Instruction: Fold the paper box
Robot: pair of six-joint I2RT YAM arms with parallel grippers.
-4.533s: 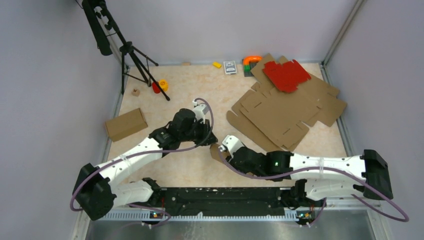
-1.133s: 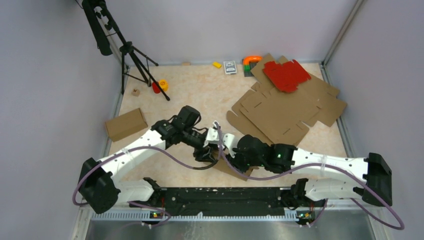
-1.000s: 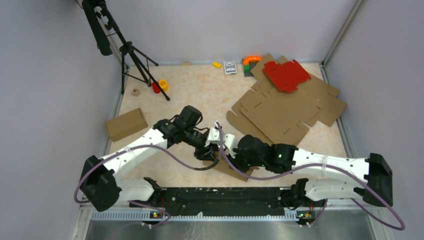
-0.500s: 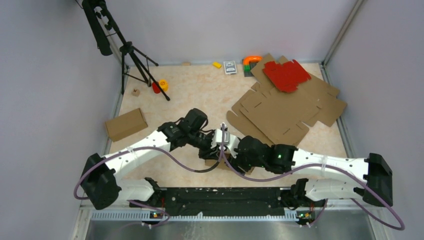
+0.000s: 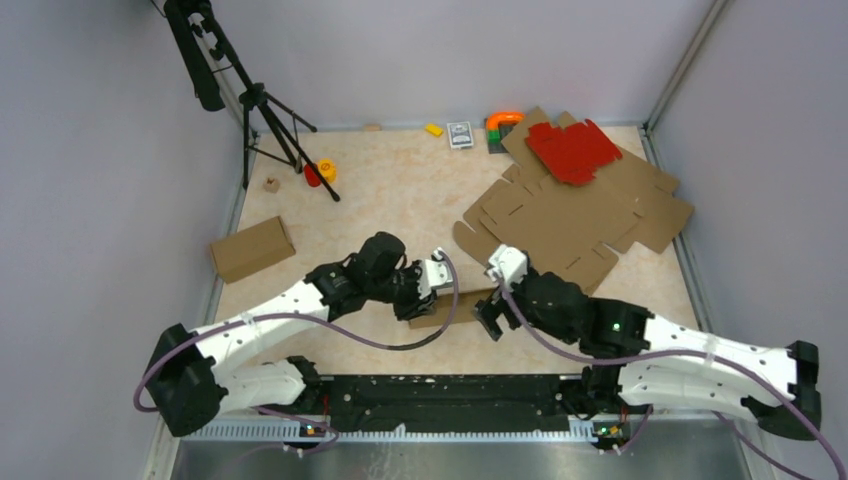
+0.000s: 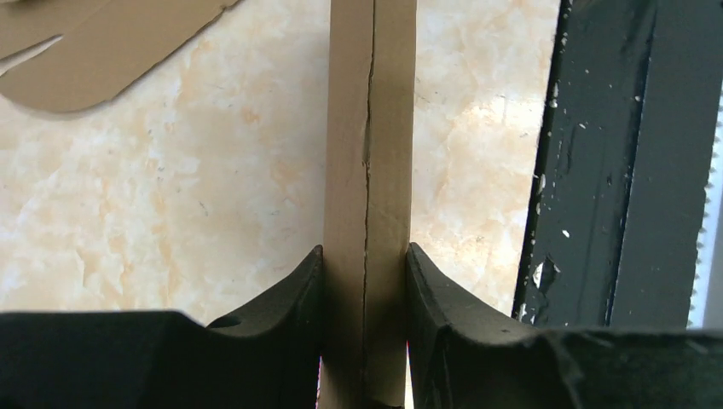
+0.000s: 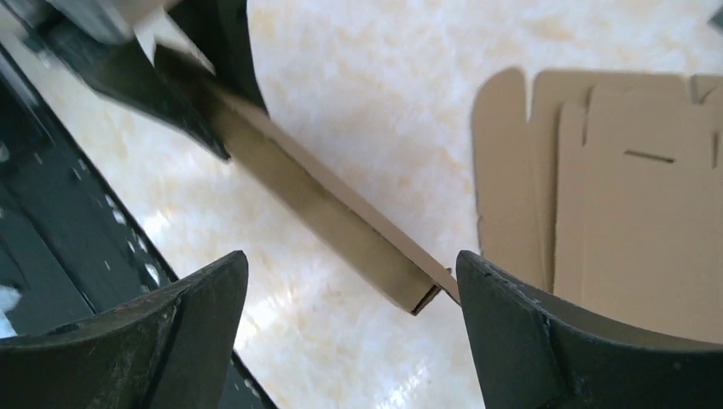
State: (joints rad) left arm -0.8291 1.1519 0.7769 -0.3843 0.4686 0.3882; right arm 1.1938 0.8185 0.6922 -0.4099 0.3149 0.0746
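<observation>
The paper box (image 5: 458, 304) is a slim, flattened brown cardboard piece held just above the table near its front edge. My left gripper (image 5: 428, 290) is shut on its left end. In the left wrist view the box (image 6: 368, 162) runs straight up between the two black fingers (image 6: 290, 290), which press on both of its faces, and a seam runs down its middle. My right gripper (image 5: 490, 316) stands open at the box's right end. In the right wrist view the box's open end (image 7: 358, 230) lies between the spread jaws of the right gripper (image 7: 351, 260), touching neither.
Flat brown cardboard sheets (image 5: 560, 225) lie at the right with a red die-cut sheet (image 5: 572, 150) on top. A closed brown box (image 5: 252, 248) sits at the left. A tripod (image 5: 265, 110) and small items stand at the back. A black rail (image 5: 450, 390) runs along the near edge.
My right gripper has opened, let go of the box and moved up. My left gripper has closed on the box and shifted slightly toward the near edge with it.
</observation>
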